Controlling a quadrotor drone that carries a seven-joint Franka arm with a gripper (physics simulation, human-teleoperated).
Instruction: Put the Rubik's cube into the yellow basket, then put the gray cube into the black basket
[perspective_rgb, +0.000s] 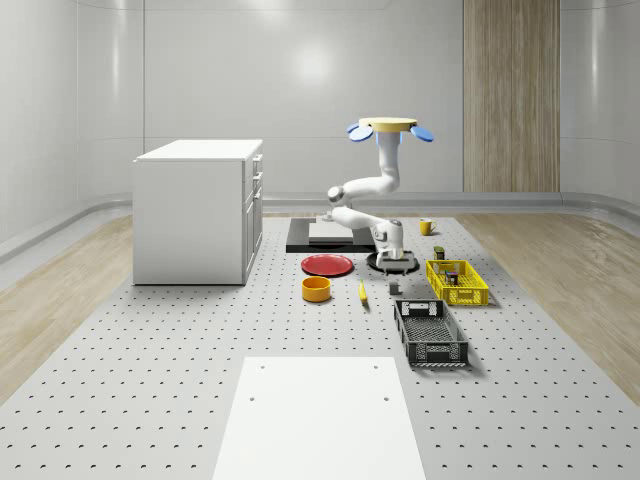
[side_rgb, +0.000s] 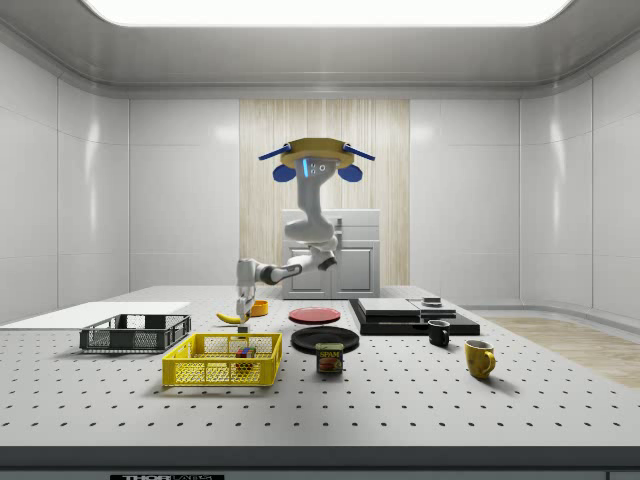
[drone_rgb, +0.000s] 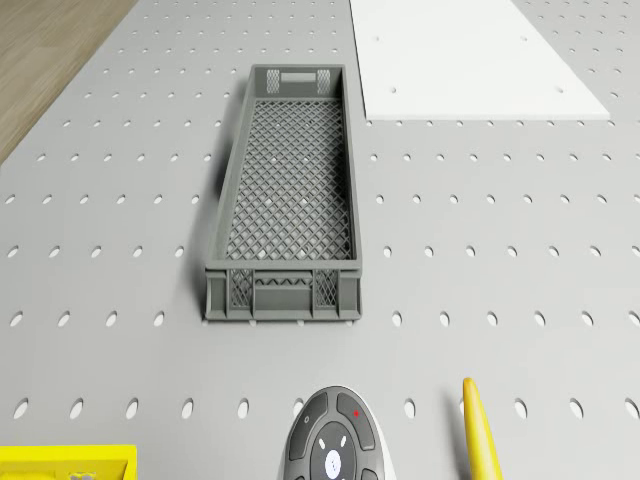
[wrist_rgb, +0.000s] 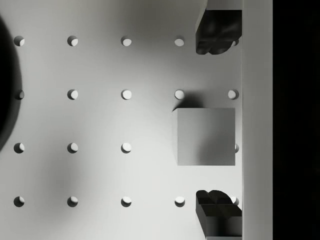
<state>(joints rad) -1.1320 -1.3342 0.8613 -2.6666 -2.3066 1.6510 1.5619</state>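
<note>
Hovering above the perforated gray table (perspective_rgb: 200, 380), open gripper (wrist_rgb: 218, 130) straddling small matte gray cube (wrist_rgb: 206, 136). Likely light, rigid, smooth: best pinched across 2 flat opposite faces.

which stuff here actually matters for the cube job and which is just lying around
For the job:
Rubik's cube, already in the yellow basket
gray cube, on the table between the open fingers of the end effector
black basket

Just lying about:
banana
red plate
orange bowl
spam can
yellow mug
black mug
white cabinet
</note>
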